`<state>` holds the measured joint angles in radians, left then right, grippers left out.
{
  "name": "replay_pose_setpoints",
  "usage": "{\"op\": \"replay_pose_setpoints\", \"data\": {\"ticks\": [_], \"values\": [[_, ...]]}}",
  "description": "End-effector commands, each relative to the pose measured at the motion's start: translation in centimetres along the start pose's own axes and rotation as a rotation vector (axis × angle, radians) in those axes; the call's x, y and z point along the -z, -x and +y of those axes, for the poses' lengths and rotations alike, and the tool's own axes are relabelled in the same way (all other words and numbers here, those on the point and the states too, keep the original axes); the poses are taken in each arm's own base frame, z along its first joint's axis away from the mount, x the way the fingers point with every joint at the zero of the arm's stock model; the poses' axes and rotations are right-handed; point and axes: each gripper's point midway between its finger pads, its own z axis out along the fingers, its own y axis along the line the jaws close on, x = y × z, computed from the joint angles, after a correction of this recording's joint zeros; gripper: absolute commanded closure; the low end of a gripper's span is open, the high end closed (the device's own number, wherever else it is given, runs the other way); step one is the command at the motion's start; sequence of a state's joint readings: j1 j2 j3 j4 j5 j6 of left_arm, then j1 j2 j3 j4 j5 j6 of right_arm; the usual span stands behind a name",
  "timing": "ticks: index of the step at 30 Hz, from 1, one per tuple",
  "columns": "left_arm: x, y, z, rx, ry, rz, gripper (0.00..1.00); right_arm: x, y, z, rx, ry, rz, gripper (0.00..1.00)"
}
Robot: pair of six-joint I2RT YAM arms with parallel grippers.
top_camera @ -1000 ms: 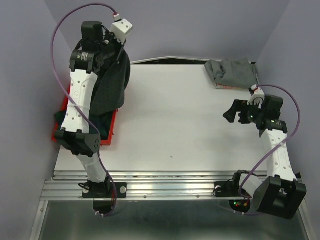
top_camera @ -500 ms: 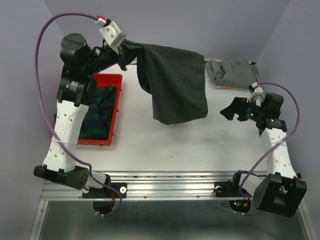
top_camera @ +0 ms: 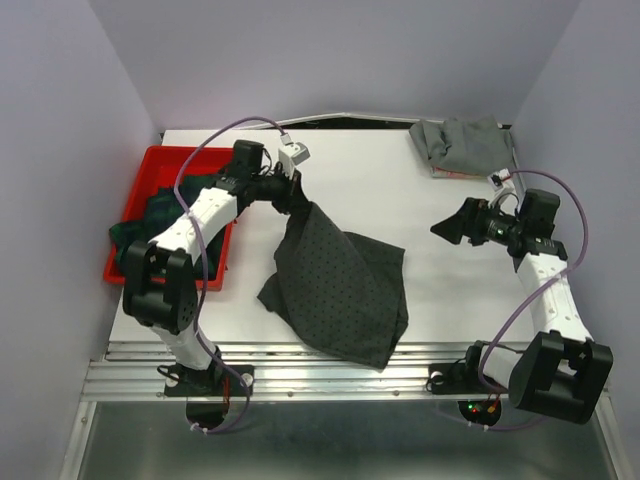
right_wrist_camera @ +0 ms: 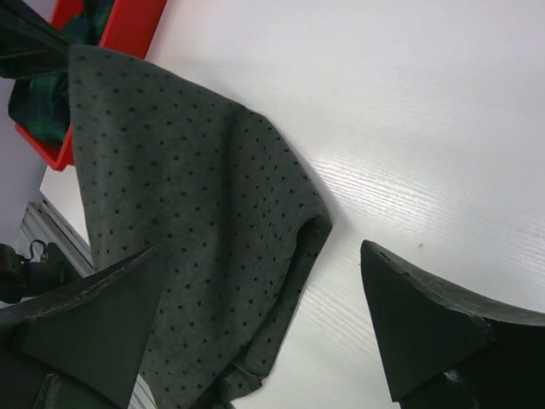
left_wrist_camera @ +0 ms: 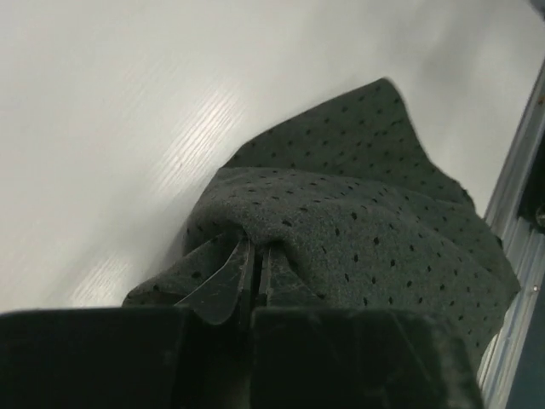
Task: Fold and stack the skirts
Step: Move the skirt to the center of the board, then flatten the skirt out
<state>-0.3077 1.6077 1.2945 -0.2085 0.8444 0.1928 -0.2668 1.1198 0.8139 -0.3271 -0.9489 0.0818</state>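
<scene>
The left fingers (left_wrist_camera: 220, 288) are pressed together, with a fold of the dark charcoal dotted skirt (top_camera: 340, 290) pinched between them. In the left wrist view no gap is seen between the black pads. The pinch is made at the skirt's far corner, well above the white surface (top_camera: 440, 300) and just right of the red tray (top_camera: 165, 155). From there the cloth is draped toward the near edge and spread in loose folds, and its nearest hem is laid over the metal rail (top_camera: 300, 362).

The right fingers (right_wrist_camera: 94, 315) are spread wide and nothing is held between them. They are held above the right part of the surface and turned toward the dotted skirt, but kept apart from it. In the right wrist view only bare surface and the skirt's edge are seen between them.

At the left edge of the surface the tray is set, and the green-navy plaid skirt (top_camera: 150, 215) is bunched inside it. The middle is taken up by the dotted skirt. In the far right corner the plain grey skirt (top_camera: 465, 145) is laid folded and flat — well apart from the other two. The surface is closed in on three sides by pale lilac walls (top_camera: 350, 50).
</scene>
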Motion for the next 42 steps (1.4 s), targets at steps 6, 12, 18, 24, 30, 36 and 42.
{"op": "replay_pose_setpoints", "data": {"ticks": [6, 12, 18, 24, 30, 36, 42], "values": [[-1.7, -0.2, 7.9, -0.116, 0.234, 0.101, 1.00, -0.6, -2.0, -1.6, 0.008, -0.015, 0.043, 0.01], [-1.4, 3.6, 13.7, -0.202, 0.425, 0.113, 0.99, -1.1, -4.0, -3.0, -0.066, -0.040, 0.115, 0.16], [0.6, 8.2, 15.1, -0.225, 0.558, 0.061, 0.33, -1.6, -6.2, -3.2, -0.210, -0.026, 0.154, 0.41], [2.2, 10.7, 5.1, -0.367, 0.493, 0.003, 0.18, -1.9, -7.4, -3.7, -0.356, -0.083, 0.126, 0.43], [-3.0, 2.9, -6.1, -0.412, 0.362, 0.178, 0.19, -1.9, -8.2, -5.1, -0.426, -0.179, 0.068, 0.37], [-7.5, -7.3, -12.1, -0.407, 0.267, 0.413, 0.22, -3.1, -10.7, -6.3, -0.534, -0.179, 0.179, 0.39], [-10.0, -10.4, -13.3, -0.445, 0.288, 0.505, 0.29, -3.8, -11.1, -7.1, -0.603, -0.184, 0.218, 0.42]]}}
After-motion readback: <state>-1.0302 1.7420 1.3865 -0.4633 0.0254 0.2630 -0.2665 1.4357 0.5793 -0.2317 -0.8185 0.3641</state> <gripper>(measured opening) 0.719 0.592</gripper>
